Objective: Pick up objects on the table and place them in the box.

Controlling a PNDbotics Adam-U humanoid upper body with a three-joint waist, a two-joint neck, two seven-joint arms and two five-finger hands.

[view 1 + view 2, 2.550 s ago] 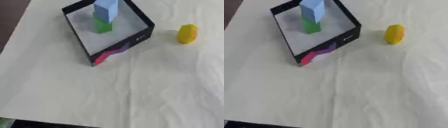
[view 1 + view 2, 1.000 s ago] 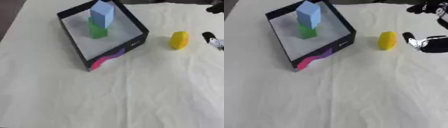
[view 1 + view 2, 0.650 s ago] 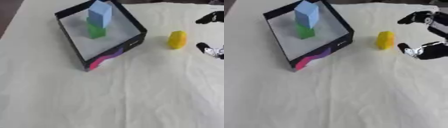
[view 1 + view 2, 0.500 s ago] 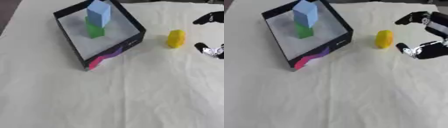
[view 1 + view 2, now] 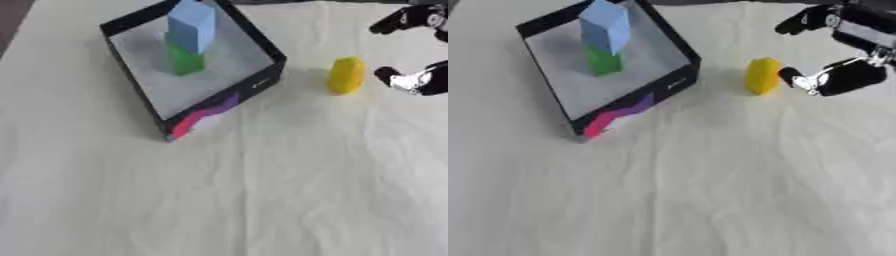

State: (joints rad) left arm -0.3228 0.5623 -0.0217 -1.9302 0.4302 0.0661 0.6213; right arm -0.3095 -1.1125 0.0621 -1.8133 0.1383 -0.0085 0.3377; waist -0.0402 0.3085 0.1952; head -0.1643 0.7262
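At the left the black box point(image 5: 671, 80) is seen, tilted askew on the cloth-covered table point(image 5: 710, 200), with a blue block point(image 5: 605, 27) and a green block point(image 5: 604, 62) already inside it; just beside its right wall, apart from it, the yellow object point(image 5: 760, 75) is found standing on the cloth, its long axis upright in the view; immediately to its right the right hand point(image 5: 837, 75) is held, fingers spread wide and empty, one dark finger above near the far edge and the thumb low, close to the object but not seen touching it; the object thus lies to the left of the fingers, toward the box; the left hand is not shown, so the right is judged the nearer
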